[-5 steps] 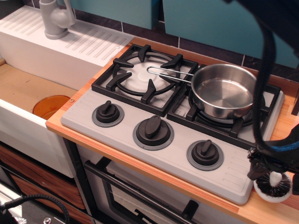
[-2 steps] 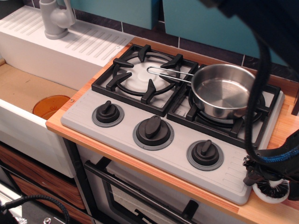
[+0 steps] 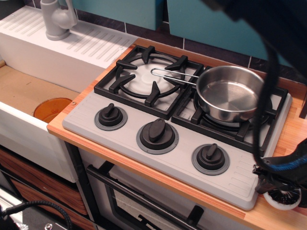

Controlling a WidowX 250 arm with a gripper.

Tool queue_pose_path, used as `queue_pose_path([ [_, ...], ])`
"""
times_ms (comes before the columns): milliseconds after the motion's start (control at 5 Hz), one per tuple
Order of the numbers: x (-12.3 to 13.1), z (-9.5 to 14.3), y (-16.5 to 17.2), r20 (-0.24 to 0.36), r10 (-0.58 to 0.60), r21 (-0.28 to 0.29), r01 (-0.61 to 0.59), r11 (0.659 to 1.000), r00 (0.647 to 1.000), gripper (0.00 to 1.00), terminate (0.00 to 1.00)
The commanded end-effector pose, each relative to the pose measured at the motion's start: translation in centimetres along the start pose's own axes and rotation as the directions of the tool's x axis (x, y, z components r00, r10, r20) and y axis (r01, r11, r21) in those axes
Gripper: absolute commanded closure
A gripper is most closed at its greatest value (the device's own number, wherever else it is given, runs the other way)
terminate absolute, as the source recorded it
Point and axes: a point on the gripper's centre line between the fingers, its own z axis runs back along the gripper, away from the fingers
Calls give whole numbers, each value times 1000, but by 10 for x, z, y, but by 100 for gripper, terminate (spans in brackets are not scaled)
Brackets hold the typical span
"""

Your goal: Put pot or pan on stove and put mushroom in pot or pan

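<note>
The shiny steel saucepan (image 3: 230, 93) stands upright and empty on the right burner of the grey stove (image 3: 184, 168). Its wire handle points left over the left burner. The mushroom (image 3: 284, 200) lies gills-up on the wooden counter just right of the stove's front right corner. Only its lower white rim and some dark gills show. My gripper (image 3: 280, 187) is down on top of the mushroom and covers its stem and upper half. The dark fingers blend together, so I cannot tell how the jaws stand.
Three black knobs (image 3: 157, 132) line the stove's front. A white sink (image 3: 29, 91) with an orange disc (image 3: 52, 109) in it and a grey tap (image 3: 56, 19) lies to the left. My black arm and cable (image 3: 266, 72) hang over the right burner. The counter edge runs just below the mushroom.
My gripper has dropped lower onto the mushroom. The white stem that showed a second ago is now covered, and less of the cap is visible. The saucepan has not moved.
</note>
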Motion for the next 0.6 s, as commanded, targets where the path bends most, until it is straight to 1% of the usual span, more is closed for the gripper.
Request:
queue_pose_path([
  [0, 11, 7, -6, 2, 35, -18, -35, 999, 999, 100, 0],
  [200, 12, 16, -3, -14, 37, -15, -37, 999, 999, 100, 0],
  [400, 19, 41, 5, -55, 49, -8, -50, 999, 997, 100, 0],
])
